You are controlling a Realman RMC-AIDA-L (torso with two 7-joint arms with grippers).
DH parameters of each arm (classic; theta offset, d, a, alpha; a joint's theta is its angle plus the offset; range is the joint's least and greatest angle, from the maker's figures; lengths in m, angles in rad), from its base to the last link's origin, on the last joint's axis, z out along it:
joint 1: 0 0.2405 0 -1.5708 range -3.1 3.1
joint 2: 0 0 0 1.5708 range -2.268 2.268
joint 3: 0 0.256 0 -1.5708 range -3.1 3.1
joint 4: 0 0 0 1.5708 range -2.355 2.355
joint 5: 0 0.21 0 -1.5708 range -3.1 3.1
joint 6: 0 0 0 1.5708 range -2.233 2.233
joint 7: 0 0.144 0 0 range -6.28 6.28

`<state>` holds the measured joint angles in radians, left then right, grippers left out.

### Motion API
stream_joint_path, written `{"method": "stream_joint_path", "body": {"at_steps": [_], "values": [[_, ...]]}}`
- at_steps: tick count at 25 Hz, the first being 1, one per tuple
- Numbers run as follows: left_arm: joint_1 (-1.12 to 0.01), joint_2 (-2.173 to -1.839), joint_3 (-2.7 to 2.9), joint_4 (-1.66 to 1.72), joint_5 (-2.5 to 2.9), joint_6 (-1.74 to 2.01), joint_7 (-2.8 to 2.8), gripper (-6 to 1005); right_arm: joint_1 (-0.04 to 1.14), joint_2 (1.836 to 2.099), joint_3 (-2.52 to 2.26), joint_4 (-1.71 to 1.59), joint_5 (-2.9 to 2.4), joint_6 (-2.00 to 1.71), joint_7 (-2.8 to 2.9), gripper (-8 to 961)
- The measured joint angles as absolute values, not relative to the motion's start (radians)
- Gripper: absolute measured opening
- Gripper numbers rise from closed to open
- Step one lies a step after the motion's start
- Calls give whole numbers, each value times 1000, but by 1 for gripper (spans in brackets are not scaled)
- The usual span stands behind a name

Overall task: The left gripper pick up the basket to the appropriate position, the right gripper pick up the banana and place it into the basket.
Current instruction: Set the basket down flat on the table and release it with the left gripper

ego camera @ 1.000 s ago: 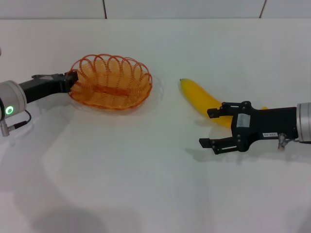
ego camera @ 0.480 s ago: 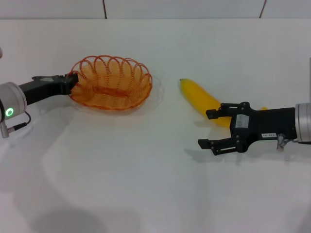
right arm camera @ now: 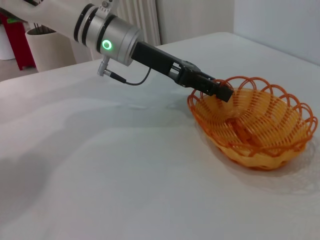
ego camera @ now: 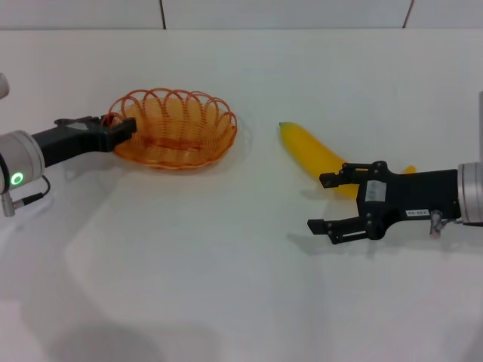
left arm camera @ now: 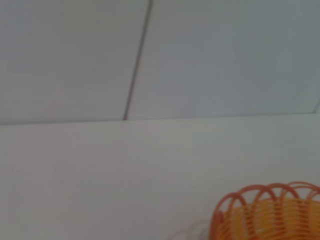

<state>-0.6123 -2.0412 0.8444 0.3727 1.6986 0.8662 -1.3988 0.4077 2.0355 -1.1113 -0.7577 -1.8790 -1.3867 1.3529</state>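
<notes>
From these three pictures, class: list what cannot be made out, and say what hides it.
- Head view: the banana's far end, behind the right gripper.
- Left wrist view: most of the basket, cut off by the picture's edge.
- Right wrist view: the left gripper's grip, its tip covering the rim.

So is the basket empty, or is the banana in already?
Empty. The basket holds nothing; the banana lies on the table beside the open right gripper.

1 basket point(ego camera: 178, 138), 1 banana point(ego camera: 311, 154), 2 claws: left claw point(ego camera: 124, 128), right claw point(ego camera: 327, 203).
</notes>
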Motion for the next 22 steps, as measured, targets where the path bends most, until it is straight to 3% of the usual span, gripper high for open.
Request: {"method": "stream_joint_path", "body": {"at_steps": [6,14,22], "values": [[-578,-2041,844,380,1602,926,-1308,576,406,2036,-1111,-758,-1879,-1385,1353,881],[-552,-2039,839,392,1589,937,-1263,808,404,2036,-1110,-758,-1878,-1382,1353,881],[-461,-2038,849,456,1600,1026,-1138,828,410,2036,-1100,-770,-1863,-1378,1346,882]]}}
